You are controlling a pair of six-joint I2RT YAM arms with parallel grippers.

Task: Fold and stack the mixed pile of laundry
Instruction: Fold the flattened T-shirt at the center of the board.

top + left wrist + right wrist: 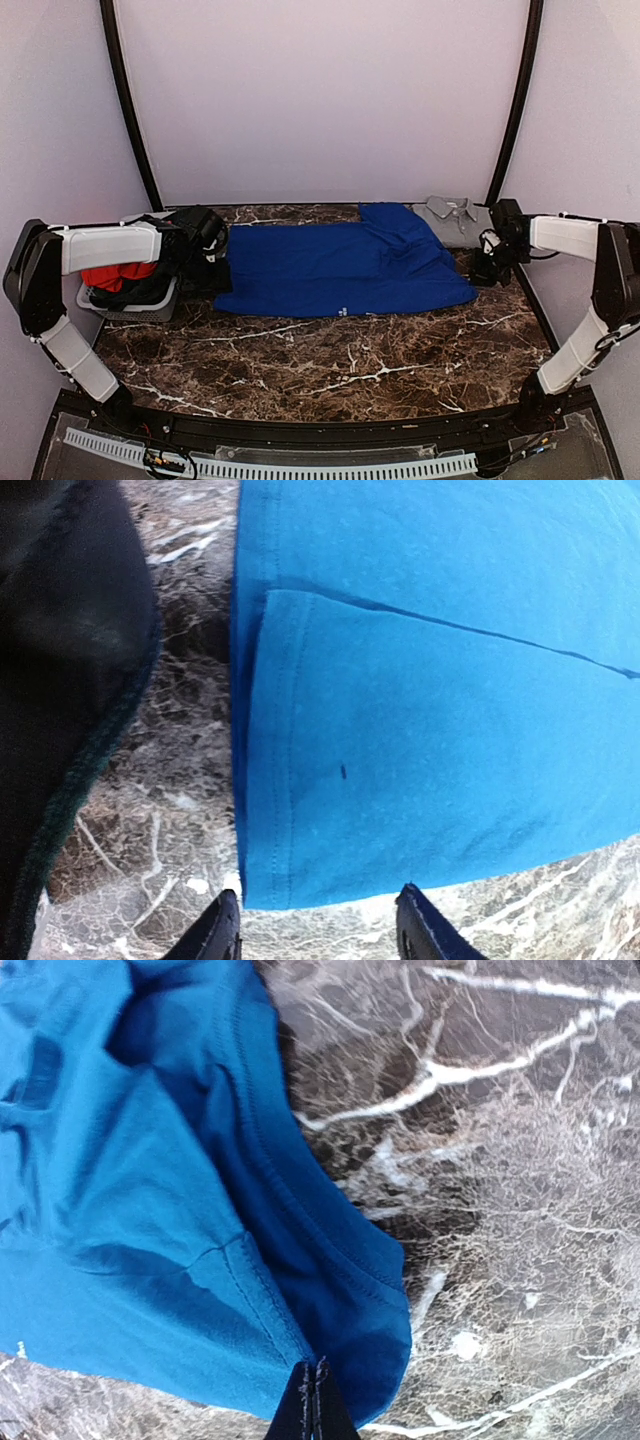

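Top external view shows the T-shirt (340,265) spread mostly flat across the middle of the desk (330,380), its length running left to right, with an arm reaching in at each end. That layout suits a fold, since both ends of the cloth can be lifted together. The rest of the pile sits off to the sides. A grey shirt (450,215) lies at the back right, just beside the T-shirt. A red garment (115,273) is in the basket (130,312) at the left, and dark cloth (60,680) lies between the basket and the T-shirt.

The left wrist view gives what the arm hides from above. The left gripper (320,925) is released, its fingers spread to either side of the T-shirt's corner, where a doubled layer ends at the hem. Nothing is between them. They hang over the corner, probably lined up to take it, and a strip of bare desk separates that corner from the dark cloth.

The right wrist view shows the right gripper (315,1400) clenched, its fingers pressed together on the stitched hem at the T-shirt's rounded end. This looks like a pinch on the cloth's edge, ready to carry that end over. From above, this gripper shows only as a dark shape at the T-shirt's right edge.

Only the overhead view relates the two ends to each other and shows the whole garment lying between them, bunched in folds at the right.
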